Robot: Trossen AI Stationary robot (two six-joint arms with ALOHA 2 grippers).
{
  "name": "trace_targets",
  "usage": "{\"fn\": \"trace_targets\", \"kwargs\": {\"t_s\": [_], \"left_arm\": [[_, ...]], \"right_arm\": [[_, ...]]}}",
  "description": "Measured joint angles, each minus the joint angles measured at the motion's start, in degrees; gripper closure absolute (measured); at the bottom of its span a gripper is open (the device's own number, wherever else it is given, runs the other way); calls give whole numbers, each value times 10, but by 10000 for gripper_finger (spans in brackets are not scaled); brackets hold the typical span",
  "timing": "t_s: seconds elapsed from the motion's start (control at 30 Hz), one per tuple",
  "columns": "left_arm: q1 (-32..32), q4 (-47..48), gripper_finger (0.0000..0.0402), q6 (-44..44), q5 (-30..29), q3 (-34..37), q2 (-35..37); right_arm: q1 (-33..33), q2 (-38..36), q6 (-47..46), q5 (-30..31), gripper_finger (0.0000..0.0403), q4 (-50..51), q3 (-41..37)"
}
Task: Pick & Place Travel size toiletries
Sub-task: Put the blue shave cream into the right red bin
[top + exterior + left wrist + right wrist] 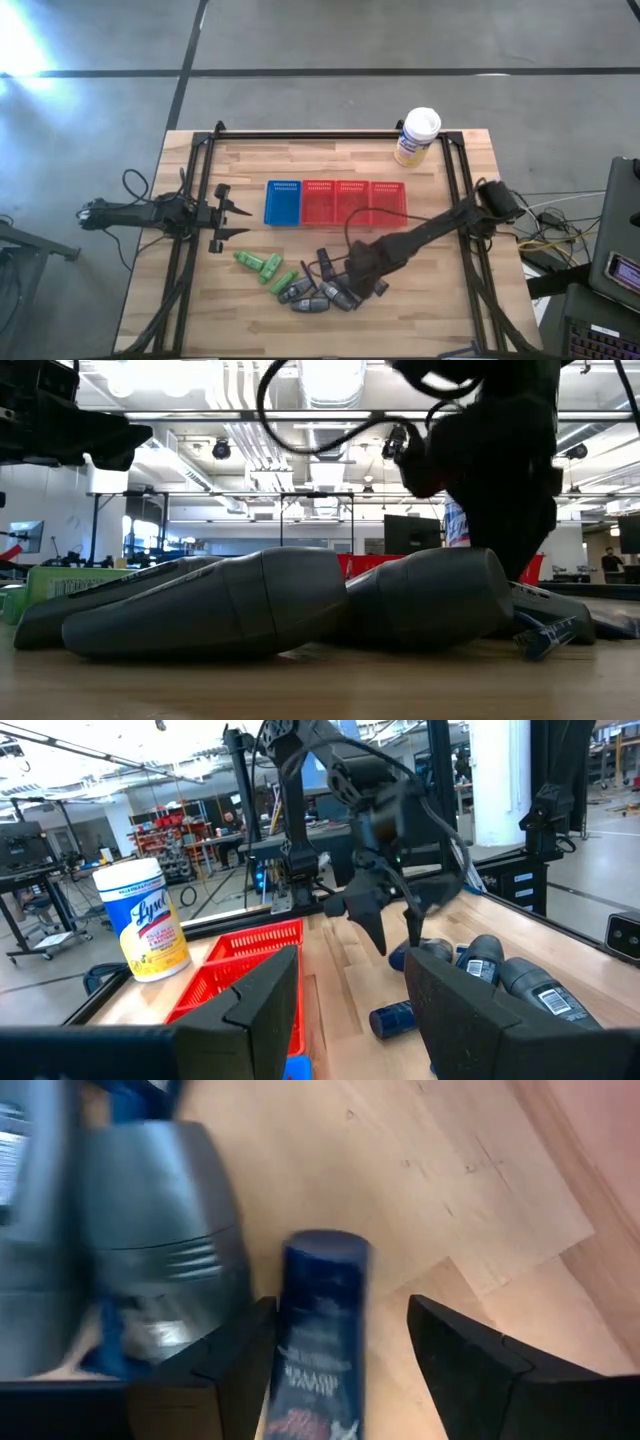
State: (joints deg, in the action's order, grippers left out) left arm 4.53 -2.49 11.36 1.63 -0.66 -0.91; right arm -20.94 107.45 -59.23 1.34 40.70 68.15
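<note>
Two dark fingers (455, 1015) of the left gripper (355, 1010) are seen apart, nothing between them. Beyond, the right gripper (395, 925) is poised open over grey bottles (520, 980). A red basket (245, 965) and a white-lidded canister (140, 920) are noted alongside.

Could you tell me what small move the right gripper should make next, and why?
Probably lower a little and close: the right gripper is open, its fingers either side of a dark blue bottle lying on the table, not yet pinching it. The left gripper waits by the blue basket.
</note>
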Motion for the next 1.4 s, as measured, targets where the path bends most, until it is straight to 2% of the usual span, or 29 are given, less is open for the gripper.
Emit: {"fn": "trace_targets", "kwargs": {"t_s": [0.3, 0.4, 0.5, 0.6, 0.77, 0.9, 1.07, 1.13, 1.27, 1.4], "left_arm": [[0, 0, 211, 0, 0, 0, 0], [0, 0, 211, 0, 0, 0, 0], [0, 0, 211, 0, 0, 0, 0], [0, 0, 211, 0, 0, 0, 0], [0, 0, 211, 0, 0, 0, 0], [0, 0, 211, 0, 0, 0, 0], [0, 0, 211, 0, 0, 0, 0], [0, 0, 211, 0, 0, 0, 0], [0, 0, 211, 5, -1, 0, 0], [0, 0, 211, 6, -15, 0, 0]], "right_arm": [[-1, 34, 1, 3, 181, 11, 17], [0, 22, -23, 4, 208, 7, 4], [0, 2, -50, 3, 251, 13, -19], [-1, -27, -81, 10, 288, 11, -41], [2, -109, -155, 42, 288, 18, -69], [19, -203, -227, 111, 288, 65, -72], [85, -301, -255, 243, 288, 137, -55], [135, -325, -236, 264, 288, 145, -56], [251, -335, -151, 236, 287, 140, -73], [333, -314, -56, 138, 274, 84, -96]]}}
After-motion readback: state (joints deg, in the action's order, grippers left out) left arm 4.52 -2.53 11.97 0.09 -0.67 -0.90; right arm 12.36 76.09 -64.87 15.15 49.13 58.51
